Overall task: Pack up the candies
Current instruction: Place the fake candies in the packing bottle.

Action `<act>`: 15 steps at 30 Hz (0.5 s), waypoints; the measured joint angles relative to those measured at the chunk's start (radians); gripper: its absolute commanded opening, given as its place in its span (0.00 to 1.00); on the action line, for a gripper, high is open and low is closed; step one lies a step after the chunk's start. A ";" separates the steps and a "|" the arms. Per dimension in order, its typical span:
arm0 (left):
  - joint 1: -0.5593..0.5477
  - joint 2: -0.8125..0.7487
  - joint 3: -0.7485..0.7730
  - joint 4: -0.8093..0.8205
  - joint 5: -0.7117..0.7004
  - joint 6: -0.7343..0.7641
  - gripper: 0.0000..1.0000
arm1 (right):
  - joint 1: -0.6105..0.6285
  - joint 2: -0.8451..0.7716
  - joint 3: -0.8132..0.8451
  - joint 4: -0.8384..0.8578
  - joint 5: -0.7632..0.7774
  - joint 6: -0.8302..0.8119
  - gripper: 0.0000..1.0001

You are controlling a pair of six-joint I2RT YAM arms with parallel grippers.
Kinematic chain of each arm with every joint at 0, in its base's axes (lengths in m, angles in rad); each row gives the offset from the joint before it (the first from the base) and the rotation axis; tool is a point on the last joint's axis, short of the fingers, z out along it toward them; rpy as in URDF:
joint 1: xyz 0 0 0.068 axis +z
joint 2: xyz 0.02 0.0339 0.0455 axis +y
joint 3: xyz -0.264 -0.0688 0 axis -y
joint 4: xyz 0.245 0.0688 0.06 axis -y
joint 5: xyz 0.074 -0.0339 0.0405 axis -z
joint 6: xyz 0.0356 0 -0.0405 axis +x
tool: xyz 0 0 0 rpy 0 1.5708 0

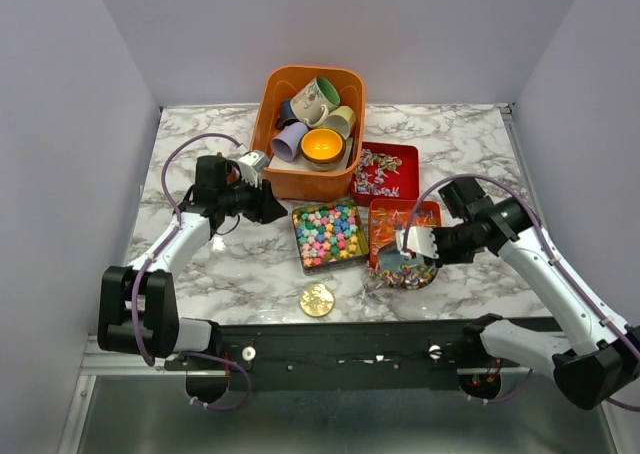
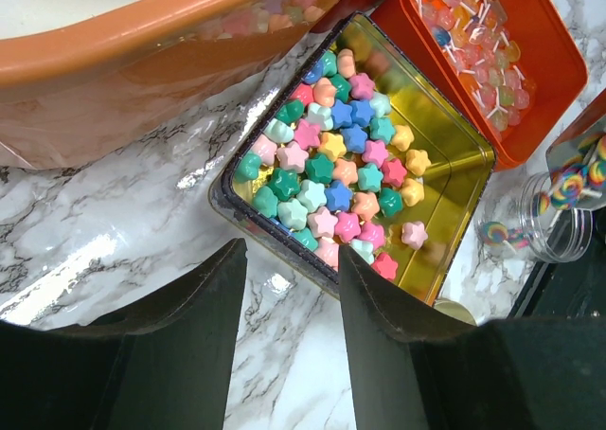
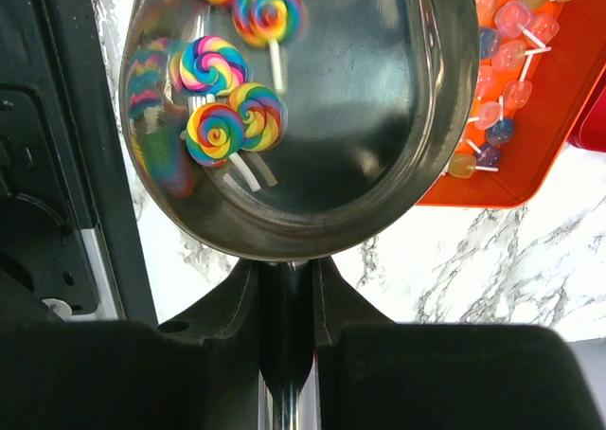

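Currently the right tool [image 3: 287,293] is clamped on the handle of a metal scoop [image 3: 379,117]. Several rainbow swirl lollipops [image 3: 218,117] lie in its bowl, just ahead of the fingers. Meanwhile the left tool [image 2: 289,288] hangs open and empty above the table [image 2: 123,222], with the star candies [image 2: 331,174] in their gold tin [image 2: 454,155] just beyond its fingertips.

Marble table [image 1: 470,144] — orange bin [image 1: 305,186], gold tin [image 2: 445,155], jar [image 2: 530,223].

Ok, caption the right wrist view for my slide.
Right tool grips a metal scoop carrying rainbow swirl lollipops.
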 measured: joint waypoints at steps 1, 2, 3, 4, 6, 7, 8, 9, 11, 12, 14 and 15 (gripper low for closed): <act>0.000 0.000 0.000 0.000 0.000 0.000 0.54 | 0.000 -0.005 -0.004 0.000 0.000 -0.003 0.01; 0.000 0.001 0.000 0.000 0.000 0.000 0.54 | 0.000 -0.013 -0.010 -0.001 0.000 -0.005 0.00; 0.000 0.001 0.000 0.000 0.000 -0.001 0.54 | 0.000 -0.019 -0.014 -0.002 0.001 -0.006 0.01; 0.000 0.002 0.000 0.000 0.000 -0.001 0.54 | 0.000 -0.027 -0.021 -0.002 0.001 -0.010 0.01; 0.000 0.002 0.000 0.000 0.000 -0.002 0.54 | 0.001 -0.040 -0.030 -0.004 0.003 -0.015 0.01; 0.000 0.002 0.000 0.000 0.000 -0.003 0.54 | 0.001 -0.045 -0.031 -0.008 0.003 -0.018 0.01; 0.000 0.002 0.000 0.000 0.000 -0.003 0.54 | 0.002 -0.047 -0.031 -0.010 0.003 -0.019 0.01; 0.000 0.002 0.000 0.000 0.000 -0.003 0.54 | 0.002 -0.047 -0.031 -0.010 0.003 -0.019 0.01; 0.000 0.003 0.000 0.000 0.000 -0.003 0.54 | 0.004 -0.047 -0.030 -0.011 0.005 -0.019 0.01; 0.000 0.005 0.000 0.001 0.000 -0.004 0.54 | 0.007 -0.046 -0.027 -0.013 0.008 -0.019 0.01; 0.000 0.006 0.000 0.001 0.000 -0.004 0.54 | 0.021 -0.041 -0.007 -0.026 0.013 -0.016 0.01; 0.000 0.007 0.000 0.001 0.000 -0.004 0.54 | 0.028 -0.038 0.004 -0.030 0.014 -0.013 0.01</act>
